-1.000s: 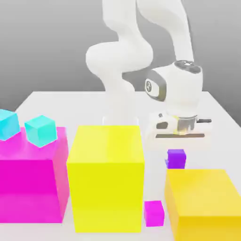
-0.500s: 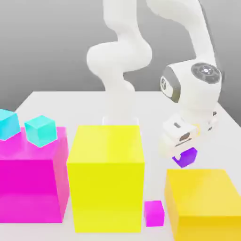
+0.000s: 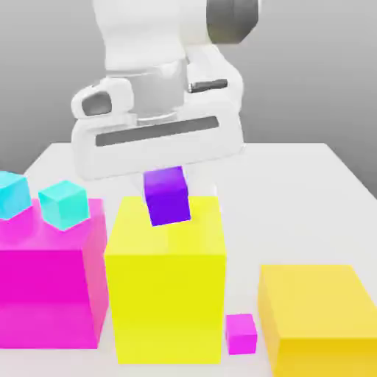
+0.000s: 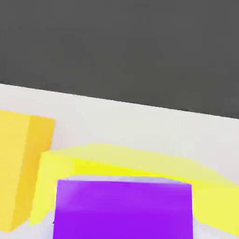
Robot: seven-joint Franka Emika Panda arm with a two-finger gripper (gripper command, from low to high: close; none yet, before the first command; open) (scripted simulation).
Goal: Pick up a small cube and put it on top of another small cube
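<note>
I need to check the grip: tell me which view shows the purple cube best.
The exterior view: the purple cube hangs whole under the gripper, above the big yellow block. The hand view crops the cube to one face.

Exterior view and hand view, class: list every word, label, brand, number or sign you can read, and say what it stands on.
There are none: the purple cube, yellow blocks, magenta block, cyan cubes and gripper are all plain and unmarked.

Two cyan cubes (image 3: 43, 200) atop magenta block (image 3: 48, 287)
</note>
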